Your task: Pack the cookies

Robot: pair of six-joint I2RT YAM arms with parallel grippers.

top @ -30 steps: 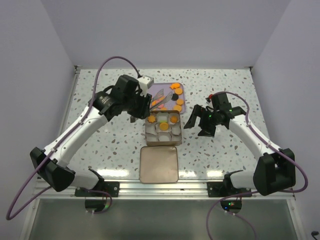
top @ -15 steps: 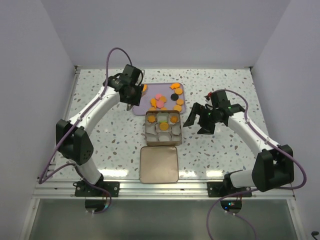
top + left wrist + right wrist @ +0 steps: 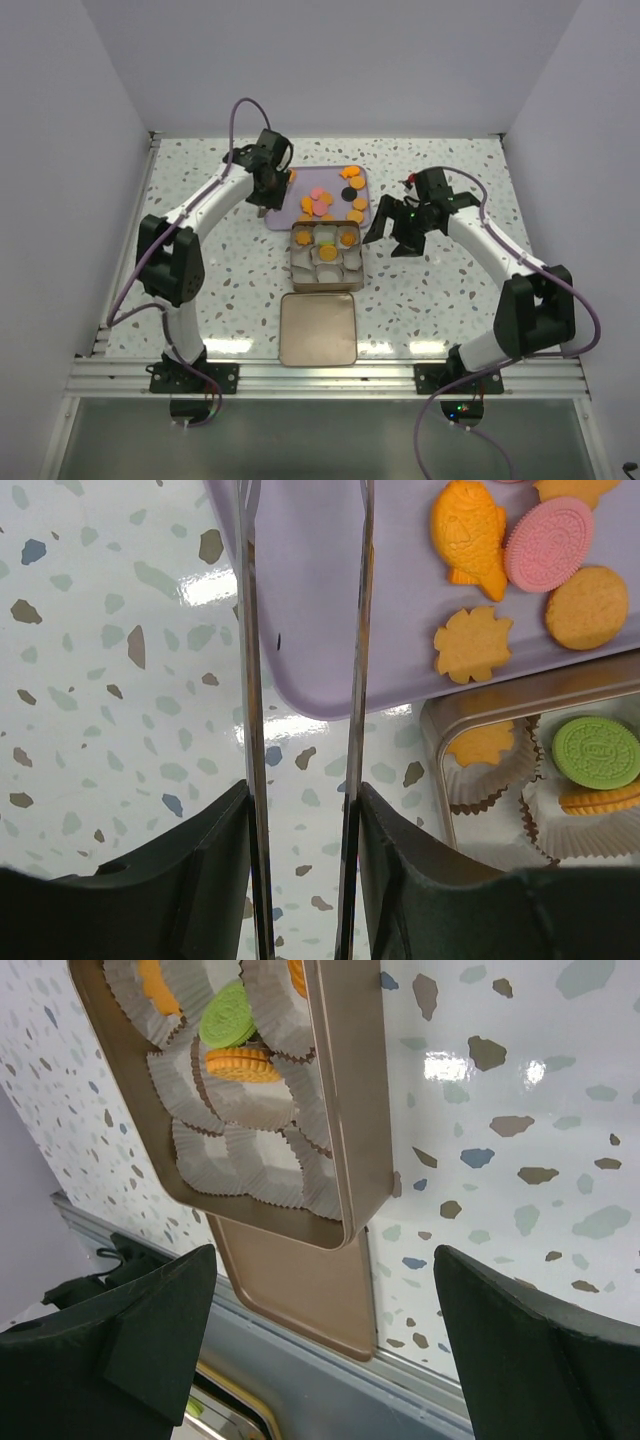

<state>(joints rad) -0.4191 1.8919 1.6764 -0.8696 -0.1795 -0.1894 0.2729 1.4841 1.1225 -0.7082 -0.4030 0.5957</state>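
Several cookies (image 3: 330,200), mostly orange with pink and one black, lie on a purple tray (image 3: 290,215). The left wrist view shows a fish-shaped orange one (image 3: 470,530) and a pink one (image 3: 548,543). In the tin's (image 3: 292,262) paper cups sit a green cookie (image 3: 596,752) and orange ones (image 3: 240,1062). My left gripper (image 3: 262,198) hangs over the tray's left edge, shut on metal tongs (image 3: 355,630). The tong blades stand apart and their tips run out of view. My right gripper (image 3: 390,236) is open and empty just right of the tin (image 3: 345,1110).
The tin's flat lid (image 3: 318,328) lies in front of the tin, near the table's front rail (image 3: 320,372); it also shows in the right wrist view as the lid (image 3: 300,1290). White walls close in the speckled table on three sides.
My left arm has swung back and left, carrying the tongs from above the tray's middle to its left edge. The right gripper has shifted slightly back, staying open.
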